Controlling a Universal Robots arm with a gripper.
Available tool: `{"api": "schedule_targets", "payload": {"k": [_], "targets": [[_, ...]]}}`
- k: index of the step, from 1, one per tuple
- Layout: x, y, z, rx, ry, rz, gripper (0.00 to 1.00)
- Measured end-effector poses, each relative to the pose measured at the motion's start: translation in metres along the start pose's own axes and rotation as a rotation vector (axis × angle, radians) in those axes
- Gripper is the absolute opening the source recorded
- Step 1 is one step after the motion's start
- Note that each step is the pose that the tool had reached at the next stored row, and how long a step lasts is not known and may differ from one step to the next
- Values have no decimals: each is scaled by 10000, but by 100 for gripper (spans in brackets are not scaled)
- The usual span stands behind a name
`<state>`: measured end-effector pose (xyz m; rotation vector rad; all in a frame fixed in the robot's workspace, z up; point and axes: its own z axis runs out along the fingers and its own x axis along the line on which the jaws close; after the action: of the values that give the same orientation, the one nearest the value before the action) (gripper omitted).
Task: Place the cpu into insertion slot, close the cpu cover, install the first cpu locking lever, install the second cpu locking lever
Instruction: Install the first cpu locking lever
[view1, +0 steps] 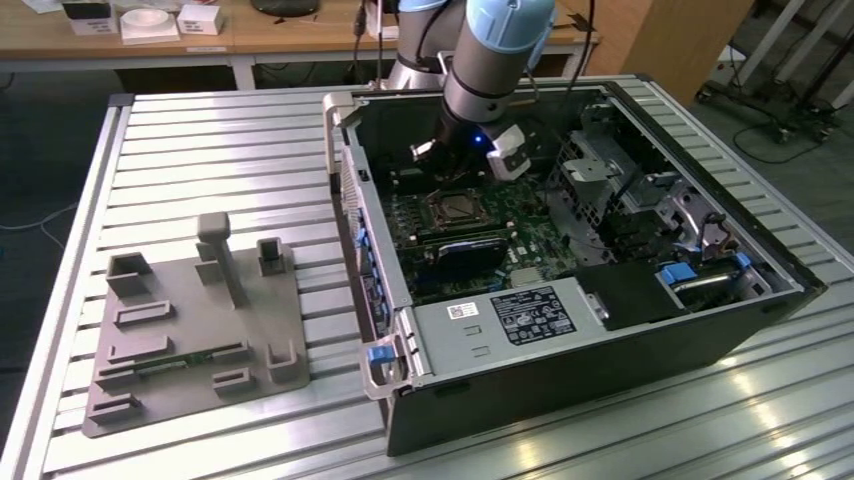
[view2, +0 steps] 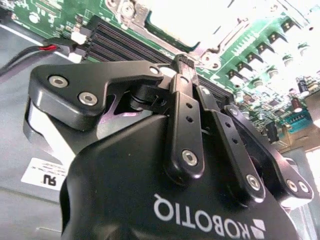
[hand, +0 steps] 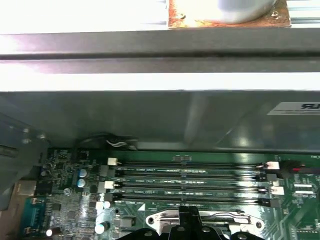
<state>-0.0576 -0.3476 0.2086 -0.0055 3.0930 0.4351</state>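
Inside the open computer case, the insertion slot (view1: 454, 208) sits on the green board with a grey square, the cpu (view1: 457, 209), in its middle. The cpu cover (hand: 161, 218) is a silvery frame that seems to lie flat over the slot; in the second wrist view the cpu cover (view2: 220, 42) is glared white. My gripper (view1: 467, 152) hangs just above the slot's far edge. In both wrist views its fingertips are pressed together, gripper (view2: 183, 63) and gripper (hand: 189, 218), shut right at the cover's edge. I cannot make out the locking levers or anything between the fingers.
Long black memory slots (hand: 190, 182) run beside the socket, with the case wall (hand: 150, 125) just beyond them. A drive cage (view1: 627, 190) and a silvery-grey power supply (view1: 534, 315) fill the rest of the case. On the exterior view's left, a grey fixture (view1: 187, 340) stands on the slatted table (view1: 200, 150).
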Motion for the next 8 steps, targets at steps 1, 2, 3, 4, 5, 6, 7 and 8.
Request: {"api": "schedule_targets", "payload": {"k": [1,2,3,4,5,6,7,8], "targets": [[-14,0,0,0,0,1,10],[-28,0,0,1,0,1,10],[-41,0,1,0,0,1,10],[-54,0,1,0,0,0,10],[-66,0,1,-1,0,0,10],[-79,0,1,0,0,0,10],[-90,0,2,0,0,0,10],[-99,0,2,-1,0,-1,10]]}}
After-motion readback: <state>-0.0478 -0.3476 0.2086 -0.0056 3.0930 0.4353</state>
